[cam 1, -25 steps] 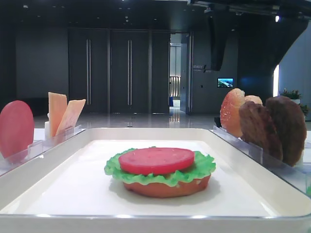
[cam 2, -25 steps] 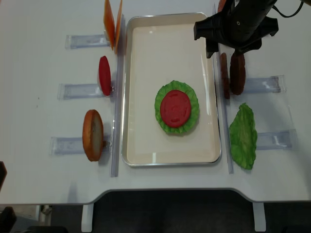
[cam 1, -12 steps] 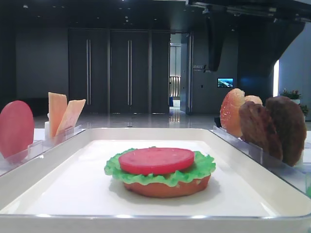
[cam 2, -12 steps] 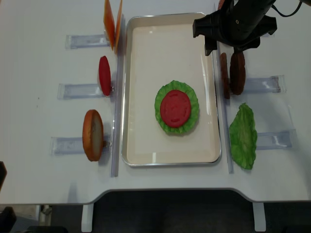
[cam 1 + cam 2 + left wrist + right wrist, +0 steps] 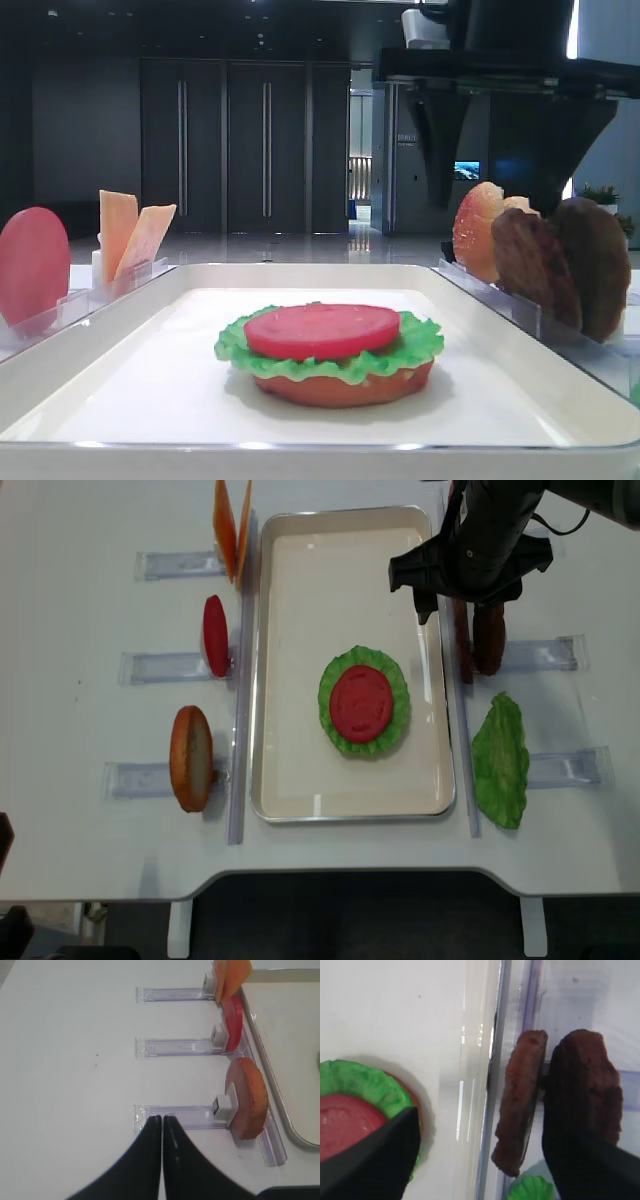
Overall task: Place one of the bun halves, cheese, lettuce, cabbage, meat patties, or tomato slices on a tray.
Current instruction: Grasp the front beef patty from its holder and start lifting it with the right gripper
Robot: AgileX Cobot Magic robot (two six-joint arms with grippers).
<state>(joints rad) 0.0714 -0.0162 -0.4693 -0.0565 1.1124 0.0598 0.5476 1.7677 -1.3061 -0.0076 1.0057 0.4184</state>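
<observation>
On the white tray (image 5: 345, 815) lies a stack of a bun half (image 5: 340, 388), lettuce (image 5: 396, 695) and a tomato slice (image 5: 360, 702). Two meat patties (image 5: 478, 635) stand on edge in a clear rack just right of the tray. My right gripper (image 5: 458, 605) hangs open above them. In the right wrist view one finger is over the tray and the other beside the outer patty (image 5: 585, 1070), with the inner patty (image 5: 520, 1100) between them. My left gripper (image 5: 162, 1119) is shut on nothing, to the left of a rack that holds another bun half (image 5: 247, 1097).
Left of the tray, clear racks hold cheese (image 5: 230, 525), a tomato slice (image 5: 215, 635) and a bun half (image 5: 190, 758). A loose lettuce leaf (image 5: 500, 760) lies right of the tray. Another bun half (image 5: 478, 232) stands behind the patties.
The right gripper has come down and slightly forward over the patties, still open, and now shows at the top of the low front view. Nothing else has moved.
</observation>
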